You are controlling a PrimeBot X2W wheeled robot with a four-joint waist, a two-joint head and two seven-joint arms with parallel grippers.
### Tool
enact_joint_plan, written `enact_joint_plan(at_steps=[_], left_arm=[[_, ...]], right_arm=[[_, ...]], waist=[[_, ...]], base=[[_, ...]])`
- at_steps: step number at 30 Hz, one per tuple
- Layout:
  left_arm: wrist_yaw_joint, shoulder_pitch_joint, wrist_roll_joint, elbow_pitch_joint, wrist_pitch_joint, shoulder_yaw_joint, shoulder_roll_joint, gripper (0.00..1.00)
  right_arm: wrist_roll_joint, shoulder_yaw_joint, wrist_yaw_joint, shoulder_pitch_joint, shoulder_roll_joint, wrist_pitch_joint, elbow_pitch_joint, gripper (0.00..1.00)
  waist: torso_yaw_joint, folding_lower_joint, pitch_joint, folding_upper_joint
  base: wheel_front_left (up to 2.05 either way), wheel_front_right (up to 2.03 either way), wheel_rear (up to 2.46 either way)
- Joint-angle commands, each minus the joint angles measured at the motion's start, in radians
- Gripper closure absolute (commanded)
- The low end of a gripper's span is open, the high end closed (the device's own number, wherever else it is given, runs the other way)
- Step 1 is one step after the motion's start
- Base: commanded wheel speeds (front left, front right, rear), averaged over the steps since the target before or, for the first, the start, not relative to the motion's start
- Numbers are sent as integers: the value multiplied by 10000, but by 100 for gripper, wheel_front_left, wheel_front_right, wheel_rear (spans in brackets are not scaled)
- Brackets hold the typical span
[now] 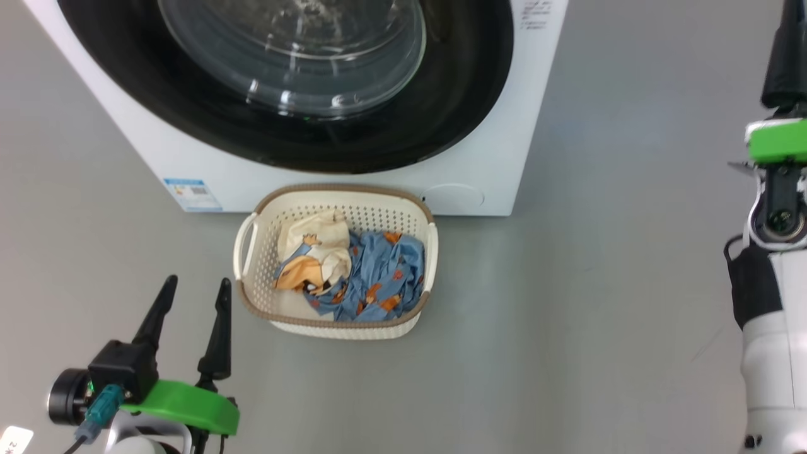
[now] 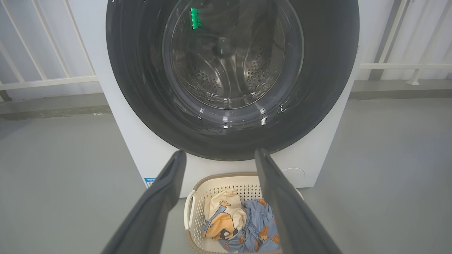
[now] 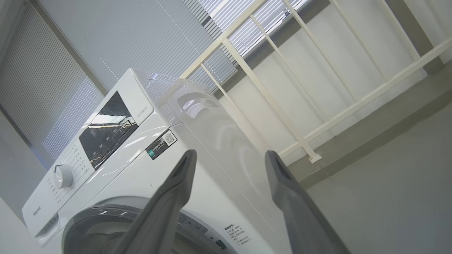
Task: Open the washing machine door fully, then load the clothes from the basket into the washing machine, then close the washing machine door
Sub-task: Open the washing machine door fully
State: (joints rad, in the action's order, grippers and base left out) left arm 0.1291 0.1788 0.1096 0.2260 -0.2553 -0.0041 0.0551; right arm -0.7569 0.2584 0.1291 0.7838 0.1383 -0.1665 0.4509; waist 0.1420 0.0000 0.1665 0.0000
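Observation:
The washing machine [image 1: 504,126] is a white front-loader at the top of the head view. Its door [image 1: 441,94], a glossy black ring around a glass bowl, lies flush against the front. On the floor right before it stands the basket [image 1: 391,217], holding the clothes: a cream garment [image 1: 318,249] and a blue printed one [image 1: 384,277]. My left gripper [image 1: 197,287] hovers open and empty left of the basket, and looks at the door [image 2: 141,88] and basket [image 2: 229,180]. My right gripper [image 3: 230,155] is open and empty, raised beside the machine's right side [image 3: 219,141].
Grey floor [image 1: 599,315] spreads to both sides of the machine and basket. My right arm [image 1: 772,252] rises along the right edge of the head view. A white railing [image 3: 282,116] and window blinds stand behind the machine. The control panel with a dial [image 3: 63,176] is on top.

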Motion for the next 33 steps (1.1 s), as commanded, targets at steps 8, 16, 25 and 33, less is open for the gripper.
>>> enact_joint_plan(at_steps=[8, 16, 25, 33], left_arm=[[15, 646, 30, -309, -65, 210, 112, 0], [15, 935, 63, -212, -65, -32, 24, 0], [15, 1364, 157, -192, -65, -190, -29, 0], [-22, 1633, 411, -167, -65, -472, -45, 0]], right_arm=[[-1632, 1101, 16, 1295, -481, 829, 743, 100], [-2179, 1779, 16, 2200, -572, 1706, 1666, 100], [-2265, 1871, 16, 3425, -658, 3885, 2752, 100], [-2124, 2188, 16, 4619, -711, 5249, 3544, 100]], waist=[[366, 0, 699, 0], [521, 0, 1188, 0], [714, 0, 1679, 0], [949, 0, 2064, 0]], base=[[0, 0, 0], [0, 0, 0], [0, 0, 0], [0, 0, 0]])
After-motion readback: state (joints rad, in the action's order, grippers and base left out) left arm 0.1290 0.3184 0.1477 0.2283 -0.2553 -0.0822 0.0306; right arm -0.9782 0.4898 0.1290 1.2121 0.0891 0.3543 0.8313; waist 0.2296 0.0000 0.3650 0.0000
